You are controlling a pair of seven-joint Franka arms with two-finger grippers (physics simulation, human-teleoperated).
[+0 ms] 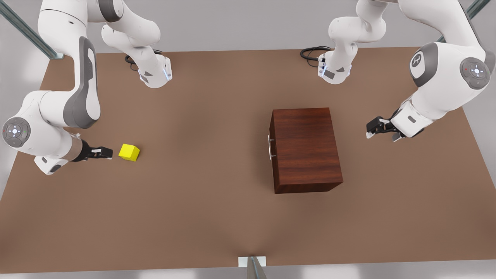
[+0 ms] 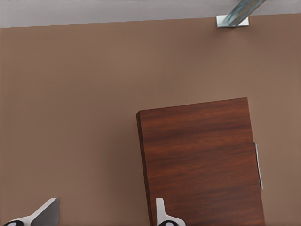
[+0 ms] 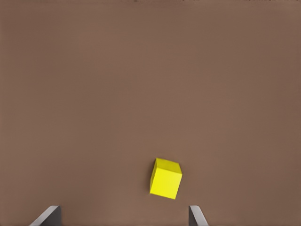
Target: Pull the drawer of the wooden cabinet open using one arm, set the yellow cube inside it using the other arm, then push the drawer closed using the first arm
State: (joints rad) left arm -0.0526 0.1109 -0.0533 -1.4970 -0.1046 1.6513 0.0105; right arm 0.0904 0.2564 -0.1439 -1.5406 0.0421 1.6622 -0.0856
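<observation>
The wooden cabinet stands on the table, right of centre in the front view. Its drawer is pushed in flush, and the silver bar handle is on the side facing the front view's left. The yellow cube lies on the table at the front view's left. My right gripper is open, just short of the cube and not touching it. My left gripper hangs open to the right of the cabinet, behind its back side, holding nothing.
The brown table spreads wide between cube and cabinet and along its near edge. Both arm bases with black cables stand at the far edge. A metal post rises at the near edge.
</observation>
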